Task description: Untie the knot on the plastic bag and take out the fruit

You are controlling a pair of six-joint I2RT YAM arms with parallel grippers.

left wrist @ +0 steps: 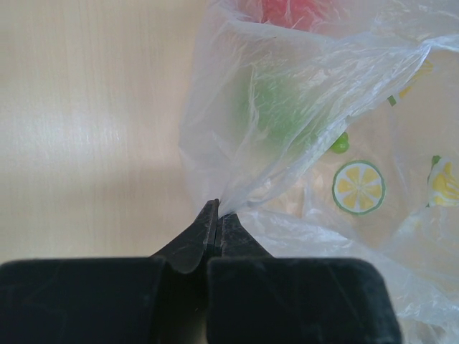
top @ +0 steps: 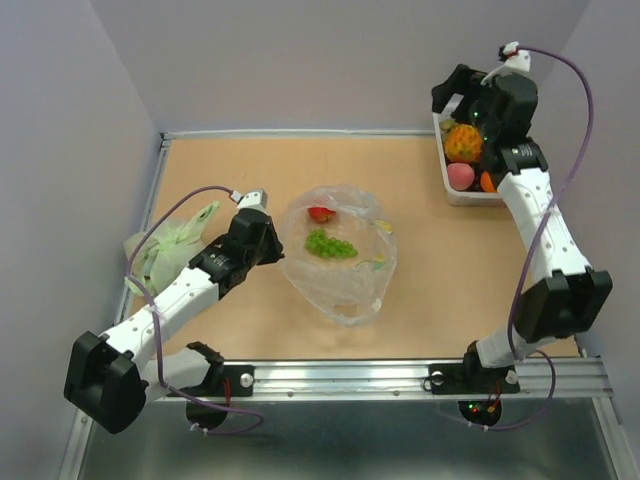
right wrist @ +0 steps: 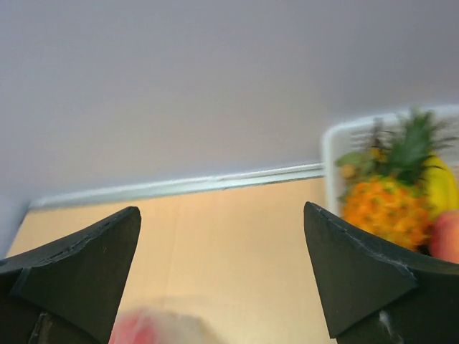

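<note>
Two arms flank the plastic bag (top: 340, 268), which lies crumpled and open-mouthed. Left of the bag lies a pale green bag (top: 168, 245). At the bag's left edge, the left gripper (left wrist: 217, 217), fingers pressed together, pinches a fold of its clear film. Inside the bag are a small red fruit (top: 321, 213) at the far side and a green grape cluster (top: 330, 245) near the centre. Well right of the bag and farther back, a white tray (top: 452, 193) holds a pineapple (top: 463, 143) and a peach (top: 460, 176). The right gripper (right wrist: 222, 215) hovers there, fingers spread wide, holding nothing.
</note>
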